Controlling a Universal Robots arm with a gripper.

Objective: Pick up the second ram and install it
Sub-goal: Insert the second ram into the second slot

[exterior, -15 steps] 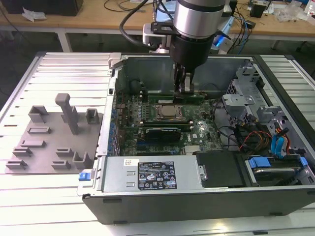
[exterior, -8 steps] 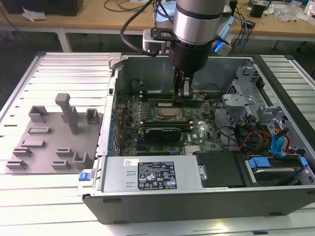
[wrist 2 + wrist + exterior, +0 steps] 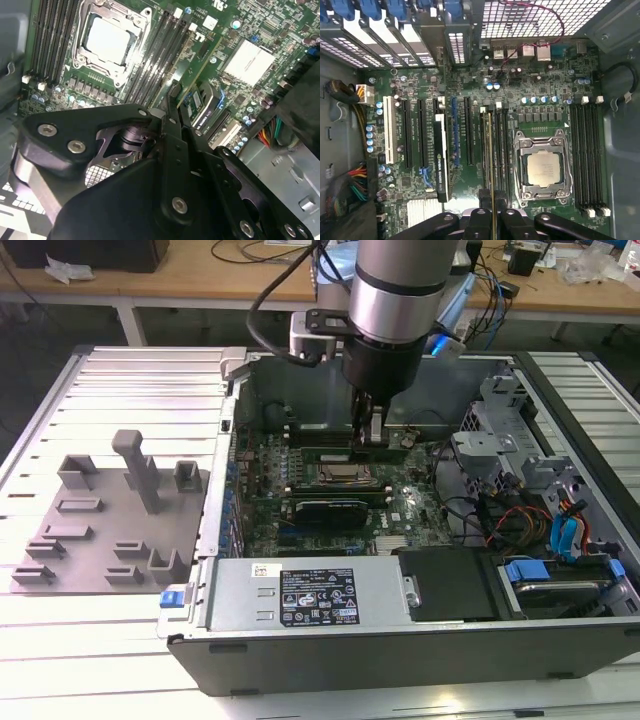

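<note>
Exterior view, arm: the arm reaches down into the open computer case point(image 3: 560, 640), its claw point(image 3: 372, 436) low over the motherboard point(image 3: 410, 510).
Exterior view, second ram: a thin green strip, the second ram point(image 3: 340, 450), lies edge-up just under the claw tips and runs out toward the exterior view's left of them, beside the CPU socket point(image 3: 338, 476); whether it is fully seated I cannot tell from here.
Exterior view, surroundings: the grey holder tray point(image 3: 110, 540) with upright posts sits well apart from the claw, outside the case on the exterior view's left; the power supply point(image 3: 300, 595) lies nearer the camera than the claw.
First wrist view, claw: the claw point(image 3: 492, 212) is clamped on the second ram point(image 3: 490, 160), one dark finger point(image 3: 484, 197) on each face of the strip.
First wrist view, second ram: seen edge-on, it stretches straight away from the fingertips, lined up over the memory slots point(image 3: 496, 150) between the expansion slots point(image 3: 420, 135) and the CPU socket point(image 3: 542, 167).
Second wrist view, claw: the claw point(image 3: 171, 102) closes on the middle part of the second ram point(image 3: 167, 85), which sticks out on both sides of it along the memory slots point(image 3: 155, 60).
Second wrist view, surroundings: the CPU socket point(image 3: 107, 37) lies just beyond the claw, to one side of the strip.
</note>
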